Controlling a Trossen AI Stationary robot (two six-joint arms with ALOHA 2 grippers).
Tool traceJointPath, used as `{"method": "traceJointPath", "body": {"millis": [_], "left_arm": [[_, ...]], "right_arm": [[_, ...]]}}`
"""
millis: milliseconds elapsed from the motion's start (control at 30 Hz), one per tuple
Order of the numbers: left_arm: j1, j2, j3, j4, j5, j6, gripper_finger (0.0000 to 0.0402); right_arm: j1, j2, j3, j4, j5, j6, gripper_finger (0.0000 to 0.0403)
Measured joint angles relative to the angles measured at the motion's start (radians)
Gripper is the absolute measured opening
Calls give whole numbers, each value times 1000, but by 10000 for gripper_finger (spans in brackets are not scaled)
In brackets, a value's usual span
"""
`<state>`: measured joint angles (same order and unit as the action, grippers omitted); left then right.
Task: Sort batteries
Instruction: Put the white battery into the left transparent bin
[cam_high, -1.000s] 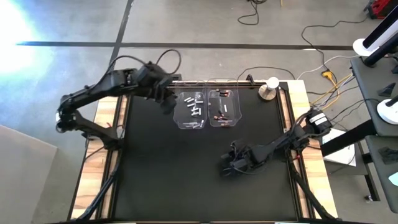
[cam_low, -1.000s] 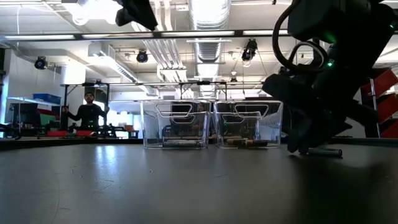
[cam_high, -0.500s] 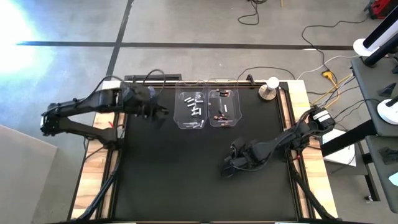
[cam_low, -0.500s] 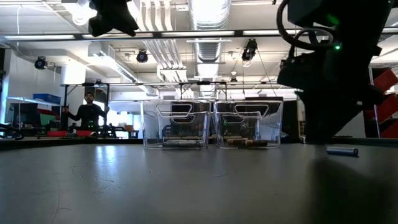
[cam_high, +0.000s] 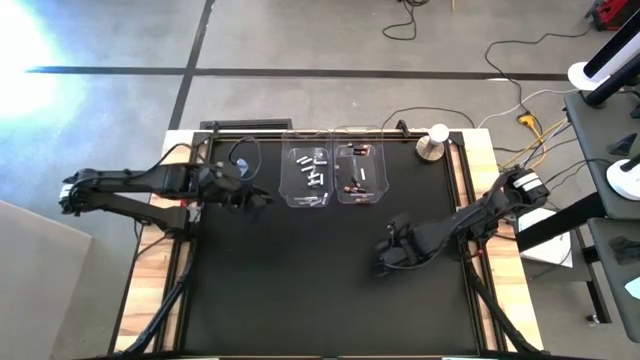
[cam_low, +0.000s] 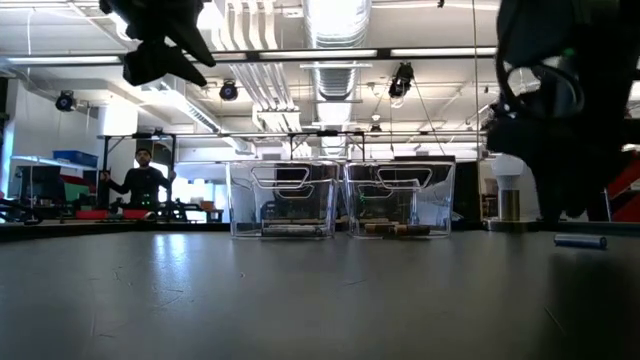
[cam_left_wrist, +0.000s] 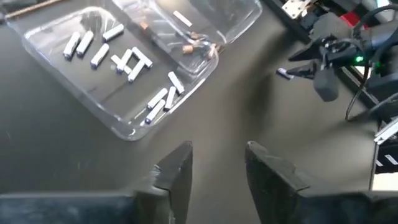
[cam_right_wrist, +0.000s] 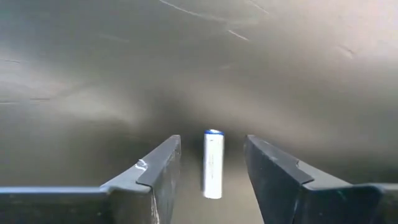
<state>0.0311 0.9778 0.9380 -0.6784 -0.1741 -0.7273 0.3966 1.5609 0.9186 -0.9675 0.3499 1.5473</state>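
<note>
One small silvery-white cylindrical battery with a blue end (cam_right_wrist: 212, 164) lies flat on the black mat, alone; silvery-white cells (cam_left_wrist: 127, 62) lie scattered flat in one clear bin, dark cells with reddish ends (cam_high: 352, 186) plus one white cell (cam_high: 364, 173) in the neighbouring bin

Grey concrete floor (cam_high: 300, 40), ceiling strip lights (cam_low: 430, 52)

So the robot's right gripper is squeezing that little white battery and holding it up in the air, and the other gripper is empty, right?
Not quite. In the right wrist view the right gripper is open, and the white battery lies loose on the black table between its fingers, not squeezed or lifted. The low view also shows it lying on the tabletop. The left gripper is indeed empty, open near the bins.
</note>
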Motion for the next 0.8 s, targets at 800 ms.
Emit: {"method": "traceJointPath", "body": {"millis": [800], "left_arm": [[-24, 48, -22, 714, 198, 110, 70]], "right_arm": [[-7, -14, -270, 278, -48, 168, 45]]}}
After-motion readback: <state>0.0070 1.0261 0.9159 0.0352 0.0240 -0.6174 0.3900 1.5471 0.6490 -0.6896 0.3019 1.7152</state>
